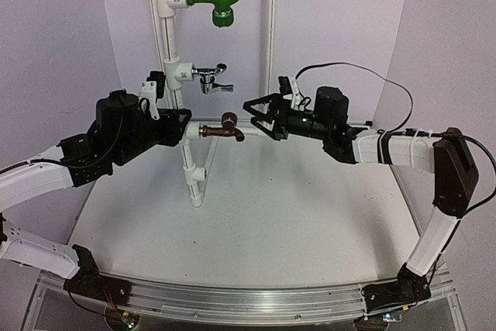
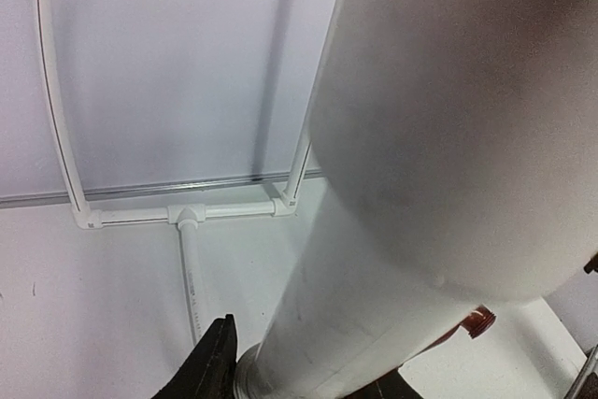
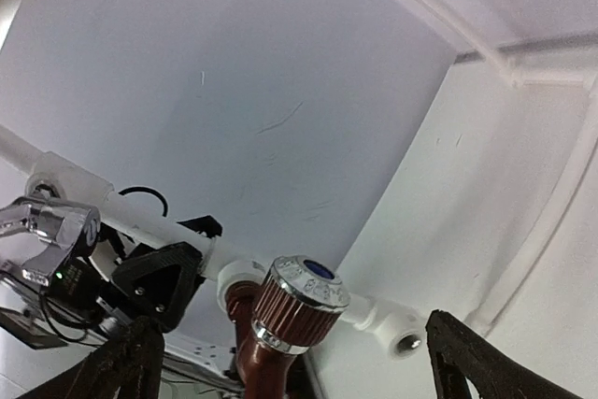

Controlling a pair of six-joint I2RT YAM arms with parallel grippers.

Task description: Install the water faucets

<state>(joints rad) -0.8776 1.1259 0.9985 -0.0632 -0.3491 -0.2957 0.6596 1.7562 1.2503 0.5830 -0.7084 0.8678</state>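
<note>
The dark reddish-brown faucet [image 1: 226, 127] with its ribbed round knob [image 3: 301, 300] sticks out to the right from a white tee on the upright pipe [image 1: 188, 162]. My right gripper [image 1: 253, 118] is open just right of it, and its fingers [image 3: 467, 362] stand wide on either side of the knob without touching. My left gripper [image 1: 183, 126] is shut on the white pipe [image 2: 374, 306] at that tee; a bit of the brown faucet [image 2: 478, 321] shows behind the pipe. The chrome lever faucet [image 1: 210, 77] sits on the tee above, also seen as chrome faucet [image 3: 49, 231].
A green faucet sticks out from the top tee of the pipe stand. White pipe runs [image 2: 187, 217] lie along the table's back edge. An open tee socket [image 3: 408, 343] sits beside the knob. The right arm's black cable [image 1: 364, 75] loops above it.
</note>
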